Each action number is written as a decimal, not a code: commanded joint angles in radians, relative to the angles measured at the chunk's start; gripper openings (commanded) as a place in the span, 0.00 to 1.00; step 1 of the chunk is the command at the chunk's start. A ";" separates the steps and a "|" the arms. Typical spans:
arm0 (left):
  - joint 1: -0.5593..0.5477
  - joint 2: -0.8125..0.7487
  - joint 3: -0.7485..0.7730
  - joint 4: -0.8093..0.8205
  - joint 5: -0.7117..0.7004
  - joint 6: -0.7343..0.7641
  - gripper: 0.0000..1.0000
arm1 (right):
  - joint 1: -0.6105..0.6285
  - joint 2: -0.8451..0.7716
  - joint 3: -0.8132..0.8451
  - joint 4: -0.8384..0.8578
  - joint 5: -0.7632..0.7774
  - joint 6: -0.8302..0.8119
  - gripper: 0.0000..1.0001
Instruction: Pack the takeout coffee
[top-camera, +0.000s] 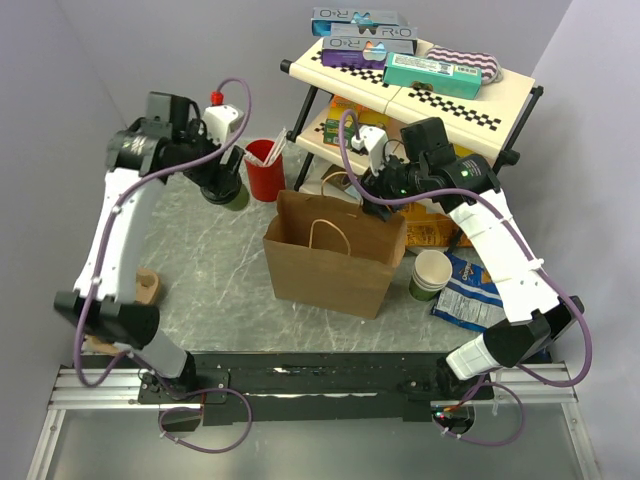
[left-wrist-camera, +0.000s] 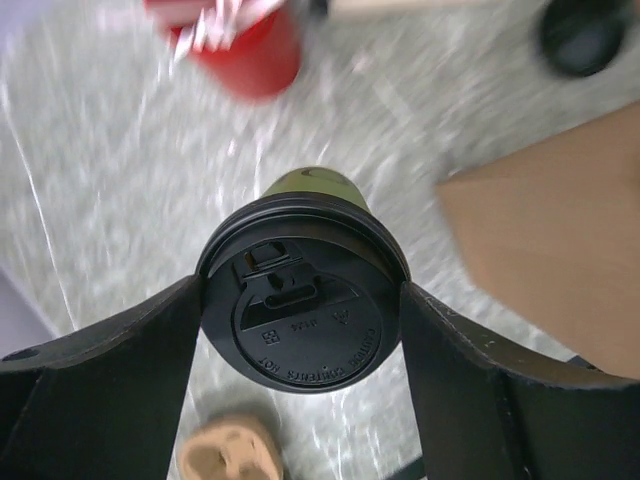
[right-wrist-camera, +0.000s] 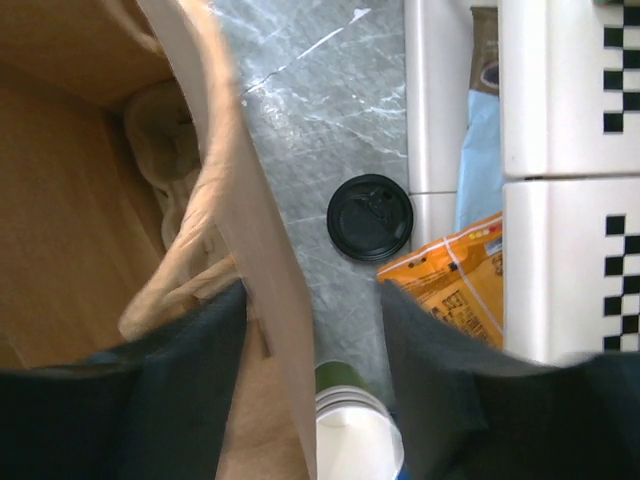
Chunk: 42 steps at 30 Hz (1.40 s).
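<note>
Left tool (left-wrist-camera: 302, 300), coffee (left-wrist-camera: 305, 325), marbled grey tabletop (left-wrist-camera: 120, 180)

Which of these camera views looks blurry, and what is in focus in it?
Left wrist view: the lid of the takeout coffee is sharp, embossed lettering visible, while the red cup and table behind are smeared as if by motion. Right wrist view: the loose black lid is crisp; the near fingers are dark and soft. Top view: sharp, evenly lit, faint shadows.
</note>
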 joint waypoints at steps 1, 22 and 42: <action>0.000 -0.164 -0.004 0.096 0.226 0.052 0.01 | -0.001 0.011 0.031 0.018 -0.037 -0.029 0.52; -0.057 -0.246 0.059 0.139 0.658 0.121 0.01 | -0.001 0.015 0.031 0.031 -0.084 0.007 0.00; -0.273 -0.142 0.062 0.078 0.568 0.262 0.01 | 0.020 -0.029 0.082 0.024 -0.101 0.041 0.00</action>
